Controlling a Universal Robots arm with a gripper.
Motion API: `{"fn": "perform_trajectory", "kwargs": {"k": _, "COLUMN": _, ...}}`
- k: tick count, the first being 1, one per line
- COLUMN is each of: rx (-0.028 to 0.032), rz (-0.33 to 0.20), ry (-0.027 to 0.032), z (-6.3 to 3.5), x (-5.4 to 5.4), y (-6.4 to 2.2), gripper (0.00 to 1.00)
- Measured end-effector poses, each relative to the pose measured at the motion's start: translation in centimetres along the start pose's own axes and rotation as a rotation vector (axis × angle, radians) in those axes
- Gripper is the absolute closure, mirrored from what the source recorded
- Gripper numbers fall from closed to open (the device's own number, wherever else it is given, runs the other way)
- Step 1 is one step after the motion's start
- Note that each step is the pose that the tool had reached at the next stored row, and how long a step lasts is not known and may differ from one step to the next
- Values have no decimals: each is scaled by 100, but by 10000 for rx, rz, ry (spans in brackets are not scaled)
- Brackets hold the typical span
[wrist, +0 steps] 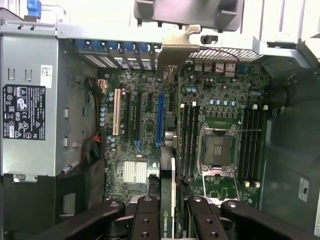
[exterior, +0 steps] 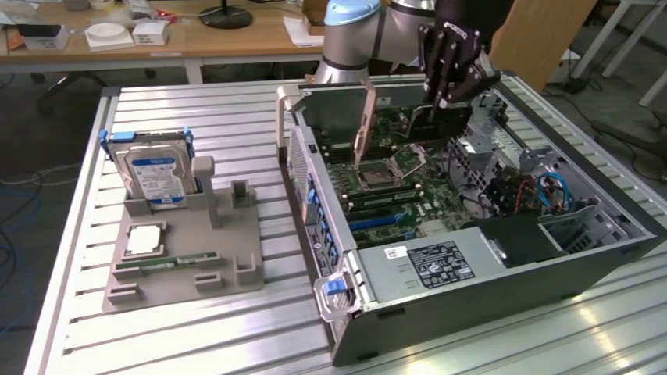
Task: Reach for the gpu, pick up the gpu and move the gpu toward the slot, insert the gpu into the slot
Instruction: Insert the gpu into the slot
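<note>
My gripper (exterior: 451, 92) hangs over the open computer case, shut on the gpu (exterior: 433, 123), a thin dark card held on edge. In the wrist view the gpu (wrist: 169, 200) runs away from between my black fingers (wrist: 146, 220), and its silver bracket (wrist: 173, 52) reaches the case's rear wall. The card hovers above the green motherboard (wrist: 125, 150), close beside the long blue slot (wrist: 160, 120) and apart from it. Black slots (wrist: 133, 117) and a pale one (wrist: 117, 112) run parallel to it. Blue slots (exterior: 376, 223) also show in the exterior view.
The square silver processor socket (wrist: 218, 145) and memory slots (wrist: 250, 140) lie beside the card. A grey power supply (wrist: 30, 110) fills one end of the case. On the exterior view's left, a grey fixture (exterior: 234, 258) holds a hard drive (exterior: 156, 176), a processor (exterior: 144, 238) and a memory stick (exterior: 167, 264).
</note>
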State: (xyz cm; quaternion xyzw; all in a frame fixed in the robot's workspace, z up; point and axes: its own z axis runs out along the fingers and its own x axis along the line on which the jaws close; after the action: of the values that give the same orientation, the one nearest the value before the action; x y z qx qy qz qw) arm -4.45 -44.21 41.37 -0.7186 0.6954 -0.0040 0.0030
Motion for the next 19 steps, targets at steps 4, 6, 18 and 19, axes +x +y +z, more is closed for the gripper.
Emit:
{"fn": "perform_trajectory", "kwargs": {"k": 4, "rx": 2, "rz": -4, "ry": -1, "z": 30, "x": 1, "y": -4, "gripper": 74}}
{"fn": "perform_trajectory", "kwargs": {"k": 6, "rx": 4, "rz": 32, "ry": 1, "z": 55, "x": 3, "y": -6, "gripper": 74}}
{"fn": "perform_trajectory", "kwargs": {"k": 18, "rx": 23, "rz": 516, "ry": 6, "z": 217, "x": 3, "y": -9, "gripper": 74}}
{"fn": "perform_trajectory", "kwargs": {"k": 19, "rx": 26, "rz": 520, "ry": 6, "z": 234, "x": 3, "y": -8, "gripper": 74}}
